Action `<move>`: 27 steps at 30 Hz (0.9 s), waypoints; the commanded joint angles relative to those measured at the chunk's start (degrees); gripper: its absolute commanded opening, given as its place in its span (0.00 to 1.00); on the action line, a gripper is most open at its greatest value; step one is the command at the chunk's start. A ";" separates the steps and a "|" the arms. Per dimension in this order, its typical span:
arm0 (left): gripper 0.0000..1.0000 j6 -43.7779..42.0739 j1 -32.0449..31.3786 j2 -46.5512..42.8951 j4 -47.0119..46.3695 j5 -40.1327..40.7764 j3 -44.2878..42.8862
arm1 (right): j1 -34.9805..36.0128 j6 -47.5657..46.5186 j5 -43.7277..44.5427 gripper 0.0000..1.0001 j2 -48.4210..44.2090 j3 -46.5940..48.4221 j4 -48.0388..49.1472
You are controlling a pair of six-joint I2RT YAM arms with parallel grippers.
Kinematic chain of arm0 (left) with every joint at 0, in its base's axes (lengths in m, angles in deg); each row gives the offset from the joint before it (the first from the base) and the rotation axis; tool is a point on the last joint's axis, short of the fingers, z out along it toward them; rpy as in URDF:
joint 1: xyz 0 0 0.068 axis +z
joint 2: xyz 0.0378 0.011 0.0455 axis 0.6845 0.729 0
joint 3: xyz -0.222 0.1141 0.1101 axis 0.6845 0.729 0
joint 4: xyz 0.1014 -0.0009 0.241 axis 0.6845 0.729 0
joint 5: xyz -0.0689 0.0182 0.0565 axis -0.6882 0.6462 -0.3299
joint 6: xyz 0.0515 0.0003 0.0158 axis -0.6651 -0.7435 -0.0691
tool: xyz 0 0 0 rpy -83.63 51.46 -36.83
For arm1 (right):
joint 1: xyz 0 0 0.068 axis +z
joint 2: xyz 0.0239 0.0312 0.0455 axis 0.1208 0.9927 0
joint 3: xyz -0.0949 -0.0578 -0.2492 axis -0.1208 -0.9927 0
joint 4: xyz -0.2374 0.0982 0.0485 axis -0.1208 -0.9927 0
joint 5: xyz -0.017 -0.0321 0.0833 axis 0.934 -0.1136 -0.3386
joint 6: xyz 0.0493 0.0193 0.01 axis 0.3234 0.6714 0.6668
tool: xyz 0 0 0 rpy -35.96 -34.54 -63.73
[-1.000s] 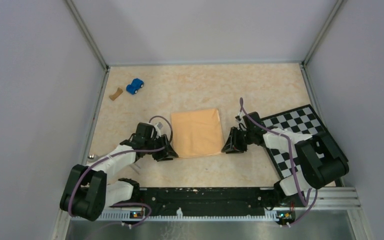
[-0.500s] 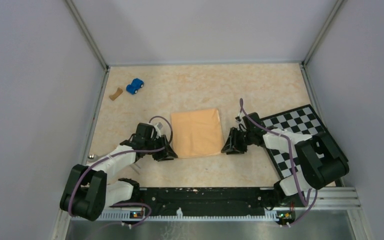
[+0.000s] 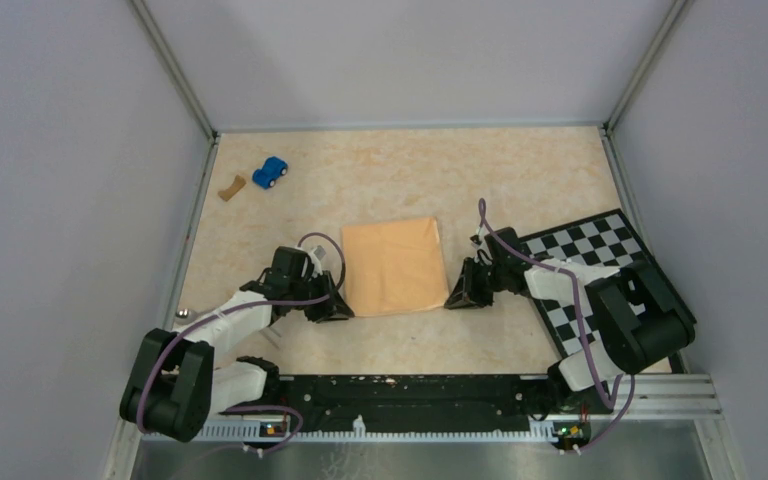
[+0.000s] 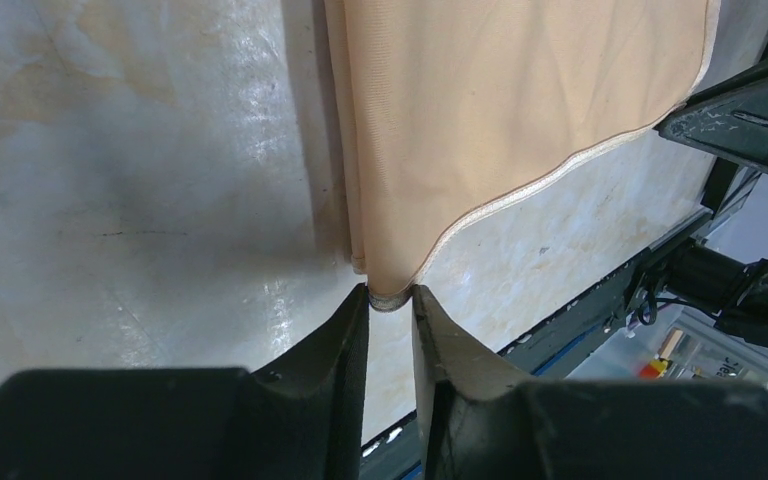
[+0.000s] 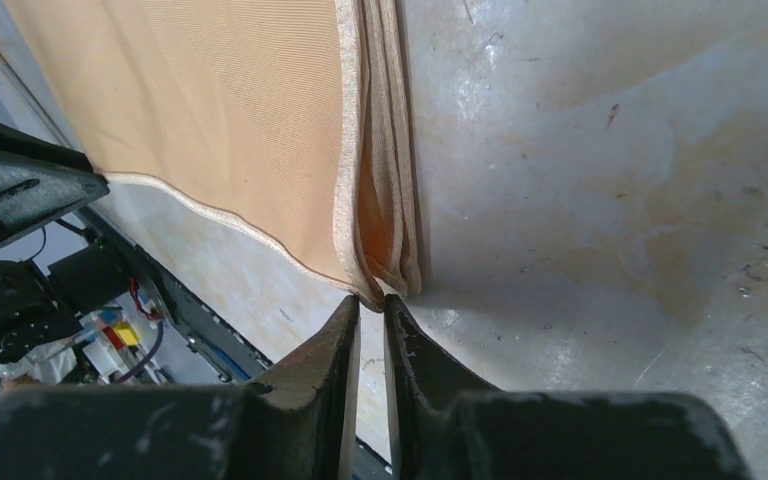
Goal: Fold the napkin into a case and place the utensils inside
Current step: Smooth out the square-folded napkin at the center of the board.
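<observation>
Napkin [image 3: 392,266] lay flat near the middle of the table [image 3: 400,180], a tan-orange sheet folded into a layered, roughly square shape, its far edge toward the top of the overhead frame and its near edge toward the arm bases. In the overhead view the left tool [image 3: 338,308] sat at the napkin's lower left corner and the right tool [image 3: 457,298] at its lower right corner, both low against the table.

In the left wrist view the two dark fingers of the left tool were drawn close together, pinching the hemmed corner of the napkin between their tips at the centre of the frame, with the cloth spreading away toward the upper right.

In the right wrist view the right tool was likewise nearly clenched, its tips nipping the stacked corner where several cloth layers met, the sheet running off toward the upper left.

A black-and-white checkerboard [image 3: 600,250] lay at the right of the overhead frame, partly under the right arm. A small blue toy car [image 3: 271,171] and a tiny brown curved scrap [image 3: 230,187] rested just beside each other in the upper left of the table, well apart from the napkin.
</observation>
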 commanded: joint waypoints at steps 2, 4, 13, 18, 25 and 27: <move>0.26 -0.36 0.05 -1.35 -1.41 -0.41 0.46 | 0.54 0.07 -0.54 0.06 -0.70 0.80 0.97; 0.25 -0.39 0.05 -1.26 -1.48 -0.25 0.50 | 0.55 -0.02 -0.31 0.03 -1.86 1.35 -0.26; 0.12 -0.88 0.05 -1.92 -0.43 -0.44 -1.17 | 0.46 -0.57 0.12 0.00 -4.97 4.37 -4.38; 0.09 -1.07 0.05 -3.26 0.50 -0.06 -2.26 | 0.48 -1.29 1.32 0.00 -5.09 6.77 -6.05; 0.07 -1.18 0.05 -1.64 -0.56 -0.10 -1.96 | 0.04 -2.58 2.75 0.00 -3.21 8.13 -6.46; 0.07 -1.11 0.07 -0.63 -1.55 -0.11 -1.06 | -0.22 -2.90 2.80 0.00 -2.58 7.56 -5.97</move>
